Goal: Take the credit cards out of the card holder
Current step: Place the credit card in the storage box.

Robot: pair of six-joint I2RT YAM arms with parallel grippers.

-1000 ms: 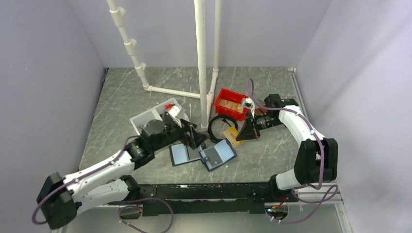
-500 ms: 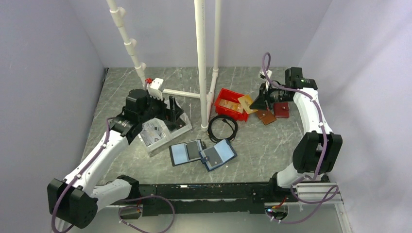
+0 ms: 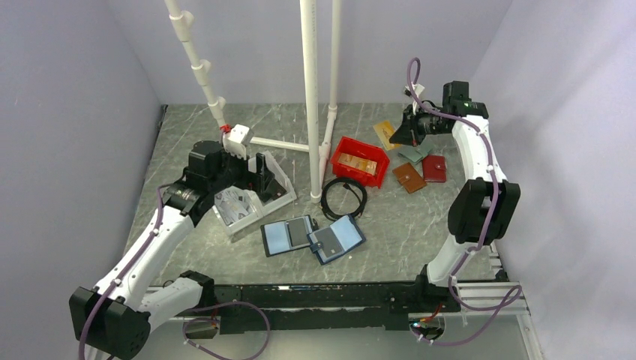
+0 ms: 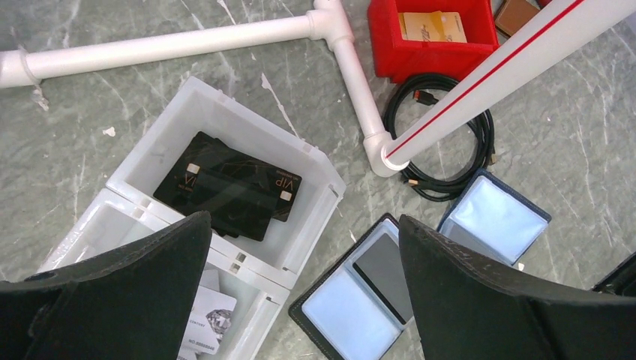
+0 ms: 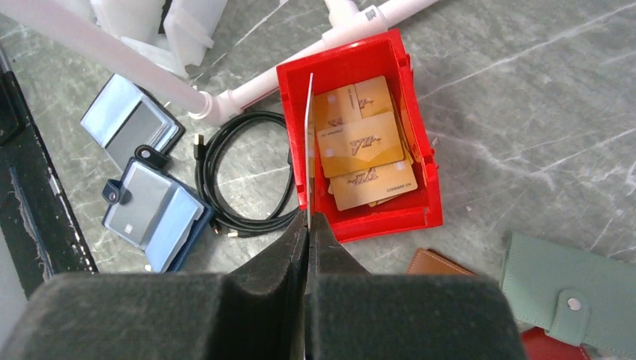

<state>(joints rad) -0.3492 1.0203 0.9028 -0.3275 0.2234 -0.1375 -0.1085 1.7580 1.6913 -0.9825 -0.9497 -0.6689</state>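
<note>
credit card [image 5: 308,150] edge-on, its face hidden, green wallet [image 5: 547,274] cut off at frame edge

The white-and-black left arm [image 3: 154,240] reaches diagonally forward from its base, its black two-finger left gripper [image 4: 304,232] pointing right and slightly down, jaws spread wide. The right arm [image 3: 480,172] rises tall and stretches to the far side, wrist turned left. Its right gripper [image 5: 308,225] is pinched on a thin gold-orange plastic card [image 3: 385,133], which shows edge-on from the wrist.

Edge-on card [image 5: 309,142] pinched in right tool [image 5: 308,219], above red bin [image 5: 375,222] of gold cards [image 5: 360,142]
</note>
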